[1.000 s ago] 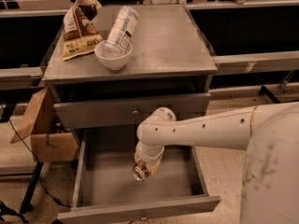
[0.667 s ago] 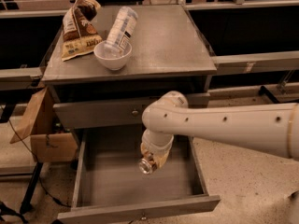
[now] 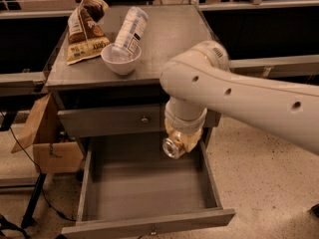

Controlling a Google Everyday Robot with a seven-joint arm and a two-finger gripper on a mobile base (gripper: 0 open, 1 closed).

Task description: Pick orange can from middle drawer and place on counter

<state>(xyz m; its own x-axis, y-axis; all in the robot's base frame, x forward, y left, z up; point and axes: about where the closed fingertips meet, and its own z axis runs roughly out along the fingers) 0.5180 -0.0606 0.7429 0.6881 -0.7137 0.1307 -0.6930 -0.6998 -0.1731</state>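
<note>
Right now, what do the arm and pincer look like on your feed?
The arm is a thick cream-white tube with small dark round holes, a rounded joint and a cylindrical wrist. No cables show. The pincer, below that wrist over the middle drawer, has its tan fingers around the orange can.

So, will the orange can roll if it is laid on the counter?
Likely yes: the orange can, held sideways in the claw over the middle drawer, is round and smooth. Set on its flat end on the counter, it should stand. Its shiny metal may slip.
</note>
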